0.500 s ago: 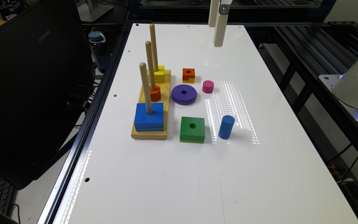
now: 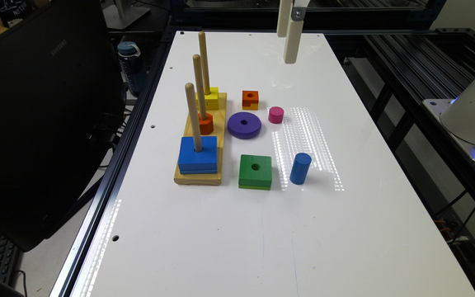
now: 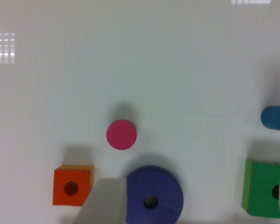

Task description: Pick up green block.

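the franka arm's tool (image 2: 290,45) hangs high over the blocks on the white desk (image 2: 237,231), its pale fingers pointing straight down and touching nothing. in the exterior view two slim white fingers (image 2: 292,43) show close side by side, one reaching lower than the other, with a small metal bracket at their top edge; the wrist and the rest of the arm lie out of frame above. in the wrist view the camera looks straight down, and two grey fingertips (image 3: 105,205) stand wide apart at the picture's edge, with nothing held between them.
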Robot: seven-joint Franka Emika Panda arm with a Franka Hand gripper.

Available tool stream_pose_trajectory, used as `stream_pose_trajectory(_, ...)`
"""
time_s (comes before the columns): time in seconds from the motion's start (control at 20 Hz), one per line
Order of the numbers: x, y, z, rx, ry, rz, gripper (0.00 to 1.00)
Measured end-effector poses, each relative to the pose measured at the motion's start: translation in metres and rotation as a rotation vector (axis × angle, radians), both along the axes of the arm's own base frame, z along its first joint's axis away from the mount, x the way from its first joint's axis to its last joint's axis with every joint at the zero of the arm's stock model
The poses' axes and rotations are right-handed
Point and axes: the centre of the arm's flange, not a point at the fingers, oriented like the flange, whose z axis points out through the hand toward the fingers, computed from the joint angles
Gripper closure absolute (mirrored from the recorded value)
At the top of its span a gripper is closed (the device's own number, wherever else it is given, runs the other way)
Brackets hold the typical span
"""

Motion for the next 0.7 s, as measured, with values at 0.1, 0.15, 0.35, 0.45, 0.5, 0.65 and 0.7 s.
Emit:
stream_pose_trajectory(0.1,0.000,0.000,0.000,0.000,0.000,0.000,0.00)
stream_pose_trajectory(0.15,0.000,0.000,0.000,0.000,0.000,0.000,0.00)
stream_pose_trajectory(0.35,0.000,0.000,0.000,0.000,0.000,0.001,0.00)
stream_pose_trajectory(0.45,0.000,0.008,0.000,0.002,0.000,0.003,0.00)
stream_pose_trajectory(0.5,-0.001,0.015,-0.001,0.000,0.001,0.003,0.00)
stream_pose_trajectory(0.65,-0.002,0.027,-0.001,-0.003,0.000,0.002,0.00)
stream_pose_trajectory(0.7,-0.002,0.030,-0.001,-0.004,-0.001,0.002,0.00)
